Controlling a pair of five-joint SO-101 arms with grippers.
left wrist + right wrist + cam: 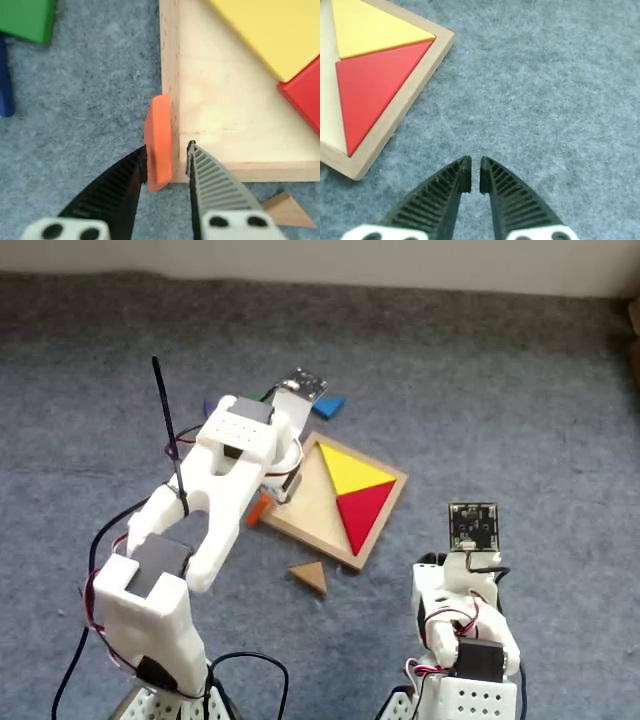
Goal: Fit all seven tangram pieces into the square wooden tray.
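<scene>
Because the rim of the square wooden tray [169, 50] stands between the half-open jaws of my left gripper [167, 148], which grips nothing yet, I should shift outward and close only on the orange piece [159, 132] leaning on its outside.

Seven tangram pieces, one tray, two arms

One square wooden tray [305, 502] has two pieces counted inside it, one yellow triangle [352, 470] and one red triangle [362, 510]. Five more are counted outside it: one orange piece [159, 142], one small tan triangle [310, 576], one light blue piece [328, 407], one dark blue piece [4, 80] and one green piece [25, 19]. There are two white arms, the left arm [215, 495] and the right arm [465, 630], each with two fingers [445, 195], four in all.
</scene>
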